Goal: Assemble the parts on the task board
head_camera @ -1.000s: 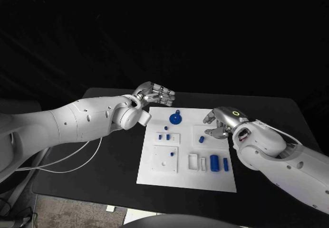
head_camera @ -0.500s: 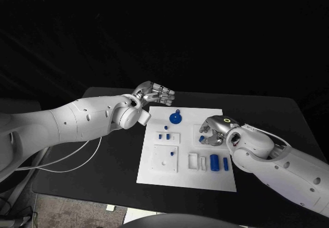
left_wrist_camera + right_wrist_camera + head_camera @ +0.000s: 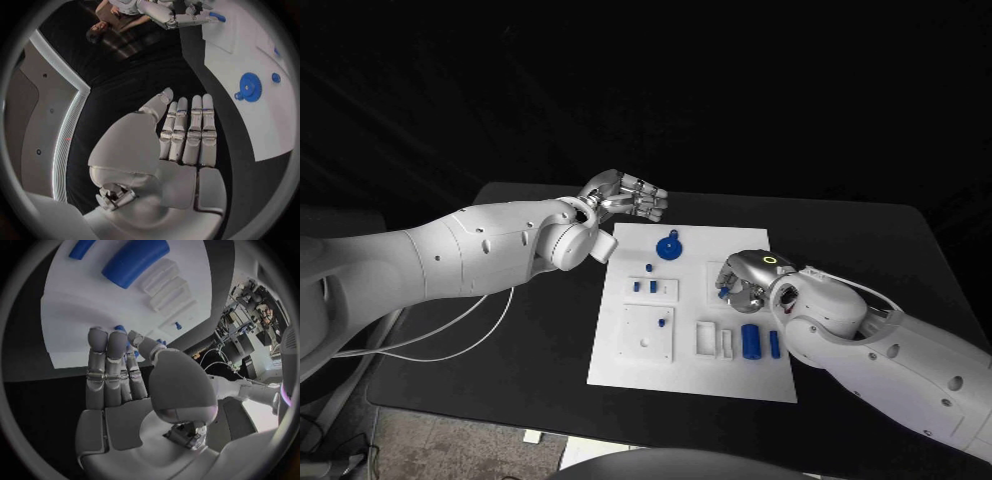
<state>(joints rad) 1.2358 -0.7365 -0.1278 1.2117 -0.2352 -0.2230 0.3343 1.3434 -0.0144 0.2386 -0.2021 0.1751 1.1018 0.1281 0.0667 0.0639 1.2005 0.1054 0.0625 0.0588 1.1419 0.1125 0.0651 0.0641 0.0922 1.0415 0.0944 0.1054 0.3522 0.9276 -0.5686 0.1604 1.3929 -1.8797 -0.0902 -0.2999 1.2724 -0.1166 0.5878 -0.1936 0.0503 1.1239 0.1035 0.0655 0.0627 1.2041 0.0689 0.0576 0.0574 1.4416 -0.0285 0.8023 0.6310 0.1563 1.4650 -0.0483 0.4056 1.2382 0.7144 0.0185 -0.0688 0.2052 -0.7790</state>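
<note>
The white task board (image 3: 629, 366) lies mid-table. My right hand (image 3: 747, 279) is low over its right part. Its thumb and fingertips (image 3: 127, 347) are drawn in around a small blue part (image 3: 721, 294) that lies on the board. Blue shows on both sides of them (image 3: 119, 328), and whether they grip it I cannot tell. The left wrist view shows the same part (image 3: 215, 16) at that hand's fingertips. My left hand (image 3: 630, 196) hovers beyond the board's far left corner. It holds nothing, and its fingers (image 3: 185, 131) lie straight side by side.
A blue gear (image 3: 671, 248) sits at the board's far end. Small blue pegs (image 3: 643, 287) stand left of centre. A thick blue cylinder (image 3: 751, 342) and a thin one (image 3: 775, 346) lie in the near right part. White cables (image 3: 444, 340) hang off the table's left edge.
My right hand has come down and to the left over the board, from beside the small blue part to right at it. The left hand has stayed where it was.
</note>
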